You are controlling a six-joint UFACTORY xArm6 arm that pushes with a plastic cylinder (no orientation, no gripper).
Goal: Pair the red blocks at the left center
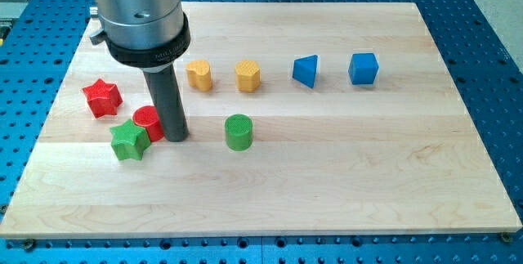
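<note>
A red star block (102, 97) lies at the left of the wooden board (327, 174). A red cylinder (147, 122) sits to its lower right, touching a green star block (129, 140). My tip (177, 136) rests against the right side of the red cylinder, whose right part is hidden by the rod. The two red blocks stand apart, with a small gap between them.
A green cylinder (239, 132) stands right of my tip. Two yellow blocks (199, 75) (248, 76) sit above it, and two blue blocks (306, 71) (364, 68) lie at the upper right. The arm's grey body (137, 11) covers the board's upper left.
</note>
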